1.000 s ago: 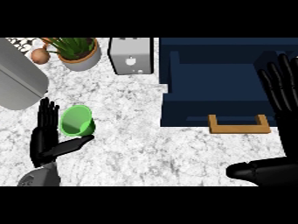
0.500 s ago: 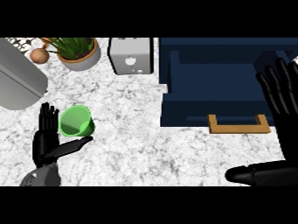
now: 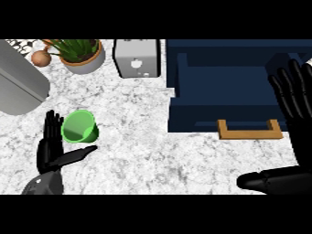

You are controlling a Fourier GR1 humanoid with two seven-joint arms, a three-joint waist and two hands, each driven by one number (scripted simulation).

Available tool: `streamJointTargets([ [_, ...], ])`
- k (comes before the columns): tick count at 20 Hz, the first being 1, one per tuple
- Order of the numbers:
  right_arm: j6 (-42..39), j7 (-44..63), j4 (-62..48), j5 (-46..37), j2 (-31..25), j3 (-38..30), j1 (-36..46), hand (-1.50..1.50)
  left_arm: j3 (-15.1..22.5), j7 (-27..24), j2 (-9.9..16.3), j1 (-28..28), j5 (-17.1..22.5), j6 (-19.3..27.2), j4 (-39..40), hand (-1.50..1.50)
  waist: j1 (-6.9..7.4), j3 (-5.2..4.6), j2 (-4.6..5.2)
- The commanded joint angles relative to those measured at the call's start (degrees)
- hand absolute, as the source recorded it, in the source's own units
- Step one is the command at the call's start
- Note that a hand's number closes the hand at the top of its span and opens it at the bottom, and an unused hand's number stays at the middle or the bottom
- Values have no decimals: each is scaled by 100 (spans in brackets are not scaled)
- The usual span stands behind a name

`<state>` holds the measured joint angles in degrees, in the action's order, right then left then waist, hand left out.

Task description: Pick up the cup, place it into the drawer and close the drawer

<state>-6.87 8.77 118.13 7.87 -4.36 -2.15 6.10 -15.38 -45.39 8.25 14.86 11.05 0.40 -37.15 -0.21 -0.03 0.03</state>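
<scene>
Marble-patterned table seen from above, with the green cup taken as the landmark. The cup stands upright on the table, its open mouth visible, well to the left of the dark blue drawer, which is pulled open and shows a bare blue interior; a wooden handle runs along the drawer's front edge, on the side away from the cup's far neighbours. The left robot hand is just beside the cup on its left and near side: the fingers are straight and point away from the viewer along the cup's left wall, and the thumb extends rightward below the cup's base. Whether the fingers actually touch the cup wall cannot be told; the hand is open and does not enclose the cup. The right robot hand is far to the right of the cup, at the drawer's right edge, open with fingers straight and spread, pointing up the view; its thumb lies lower, over the table. Beyond the cup, toward the top, stand a potted plant and, to its right, a grey toaster. A small brown object sits left of the plant. A large grey cylindrical body lies up and left of the cup.
</scene>
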Motion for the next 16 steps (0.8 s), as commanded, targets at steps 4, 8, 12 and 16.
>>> streamJointTargets([
  [4, -96, -84, 18, -16, 5, 31, -147, -150, 42, -115, -44, 395, 94, -50, 509, -150, -1, 1, 0],
  [8, 140, -95, -14, -390, 276, 438, -163, -150, -58, -378, -101, 570, 211, -195, 785, -150, -3, 0, 2],
  [12, -56, 152, 260, 130, -21, -31, -166, -150, -152, -691, -138, 835, 274, -245, 1310, -150, -29, -1, 6],
  [16, -48, -10, -7, 41, -49, -101, 30, -150, -300, -1062, 86, 1002, 380, -958, 1960, -150, -50, -5, 23],
])
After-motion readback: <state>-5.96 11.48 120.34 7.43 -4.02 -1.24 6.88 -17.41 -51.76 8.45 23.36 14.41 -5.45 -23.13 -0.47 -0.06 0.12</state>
